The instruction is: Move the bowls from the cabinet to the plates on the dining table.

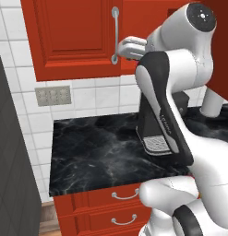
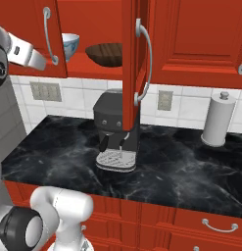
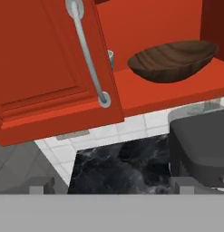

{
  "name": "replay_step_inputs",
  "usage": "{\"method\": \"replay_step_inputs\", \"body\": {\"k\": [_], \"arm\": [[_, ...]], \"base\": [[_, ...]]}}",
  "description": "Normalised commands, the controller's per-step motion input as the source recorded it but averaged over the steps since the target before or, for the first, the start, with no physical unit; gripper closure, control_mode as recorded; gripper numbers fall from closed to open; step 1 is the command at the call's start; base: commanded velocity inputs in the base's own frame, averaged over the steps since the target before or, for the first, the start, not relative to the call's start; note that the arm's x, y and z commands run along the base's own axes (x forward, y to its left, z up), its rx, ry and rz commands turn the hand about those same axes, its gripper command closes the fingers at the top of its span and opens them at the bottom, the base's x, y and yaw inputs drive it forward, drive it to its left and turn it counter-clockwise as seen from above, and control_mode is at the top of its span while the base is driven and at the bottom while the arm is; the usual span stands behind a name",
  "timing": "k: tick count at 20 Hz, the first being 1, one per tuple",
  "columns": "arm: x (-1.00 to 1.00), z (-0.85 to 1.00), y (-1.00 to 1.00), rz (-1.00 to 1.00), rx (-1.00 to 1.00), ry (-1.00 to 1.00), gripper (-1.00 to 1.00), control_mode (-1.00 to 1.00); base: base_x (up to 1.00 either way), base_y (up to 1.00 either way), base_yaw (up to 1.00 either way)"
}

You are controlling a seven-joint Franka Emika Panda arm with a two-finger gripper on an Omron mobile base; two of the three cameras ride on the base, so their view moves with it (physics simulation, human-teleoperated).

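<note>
While the right base view shows both bowls (image 2: 69,45) (image 2: 105,53), the cabinet (image 1: 71,37) door hides most of the patterned one in the hand view.

**Cabinet shelf and surroundings**

Landmark: coffee machine (image 2: 116,132), standing on the counter (image 2: 191,181) against the wall.
- Cabinet (image 2: 191,39): above the machine, right door swung out.
- Wooden bowl (image 2: 105,53): on the shelf (image 2: 83,66), directly above the machine.
- Patterned bowl (image 2: 69,45): same shelf, further left.
- Paper towel roll (image 2: 218,120): on the counter, far right.
</note>
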Motion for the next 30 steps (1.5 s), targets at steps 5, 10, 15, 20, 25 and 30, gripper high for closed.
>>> {"method": "replay_step_inputs", "body": {"k": [5, 10, 15, 20, 25, 30], "arm": [[0.30, 0.00, 0.00, 0.18, 0.00, 0.00, -1.00, -1.00], [0.60, 0.00, 0.00, 0.07, 0.00, 0.02, -1.00, -1.00], [0.42, 0.00, 0.00, 0.00, -0.02, 0.01, -1.00, -1.00], [0.47, 0.00, 0.07, 0.00, -0.04, 0.00, -1.00, -1.00], [0.42, 0.00, 0.23, 0.00, -0.04, 0.00, -1.00, -1.00], [0.41, 0.00, 0.14, 0.00, -0.04, 0.00, -1.00, -1.00]], "base": [[0.00, 0.00, 0.00], [0.00, 0.00, 0.00], [0.00, 0.00, 0.00], [0.00, 0.00, 0.00], [0.00, 0.00, 0.00], [0.00, 0.00, 0.00]]}}
